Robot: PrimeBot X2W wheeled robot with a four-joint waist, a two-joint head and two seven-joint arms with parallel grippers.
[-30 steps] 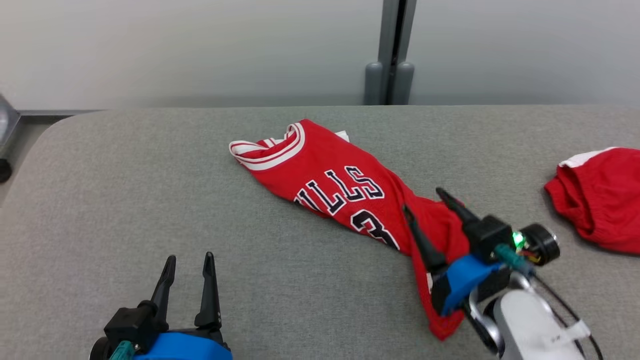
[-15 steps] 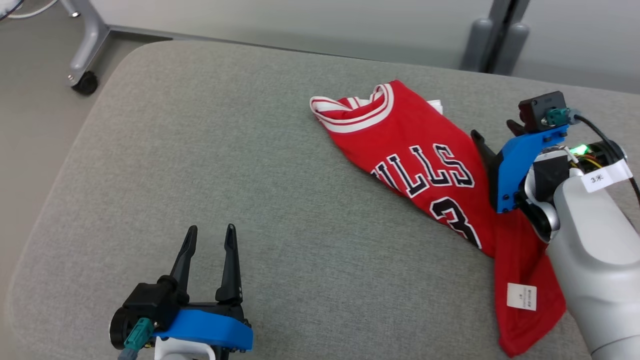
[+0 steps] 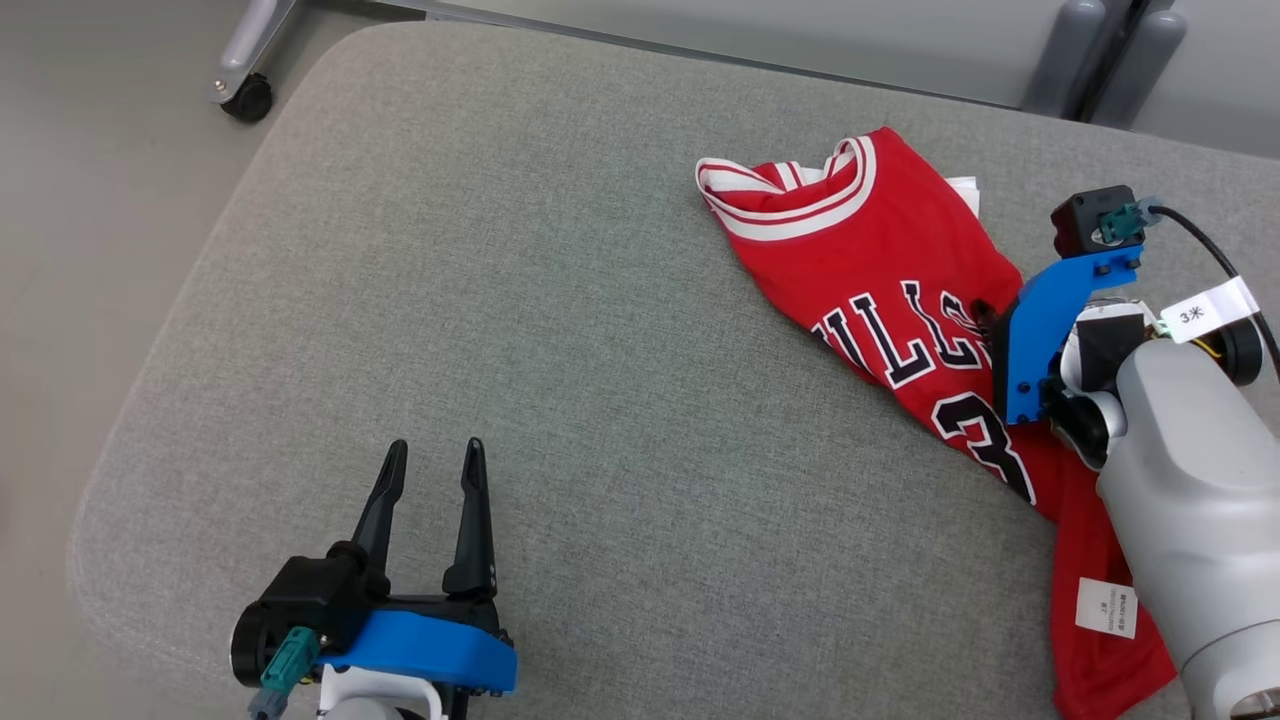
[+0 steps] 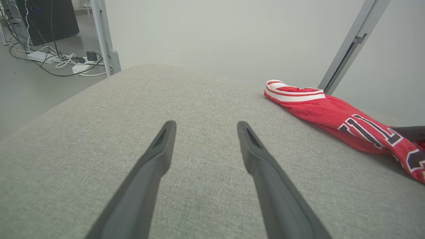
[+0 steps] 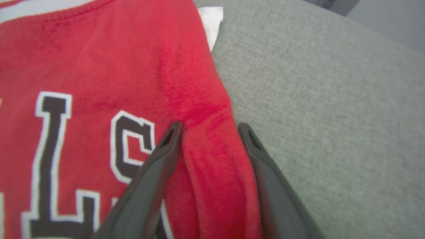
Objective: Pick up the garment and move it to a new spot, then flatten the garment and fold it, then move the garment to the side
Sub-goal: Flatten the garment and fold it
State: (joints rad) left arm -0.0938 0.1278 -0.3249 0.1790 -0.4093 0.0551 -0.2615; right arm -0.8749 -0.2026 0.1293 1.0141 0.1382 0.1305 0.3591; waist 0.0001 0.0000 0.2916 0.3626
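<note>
Judging by its slack creases, the jersey looked light, thin and limp. It seemed a smooth knit that would sag from any single hold and slide over itself, so a pinch on a raised fold or a doubled edge seemed safer than one on flat cloth. It lay bunched lengthwise on the right half of the table, its collar toward the far edge and its hem trailing to the near edge. The red cloth carried white-and-red ribbed trim at the collar, black letters outlined in white, and a small white label near the hem. The table was padded, with rounded corners and a coarse grey weave that would probably drag a little on the cloth. The right gripper sat low on the jersey's right edge, its dark tapered fingers apart and straddling a soft ridge of red cloth, one tip on the last letter and the other at the cloth's border. The left gripper hung over bare table near the near left corner, fingers spread and empty.
</note>
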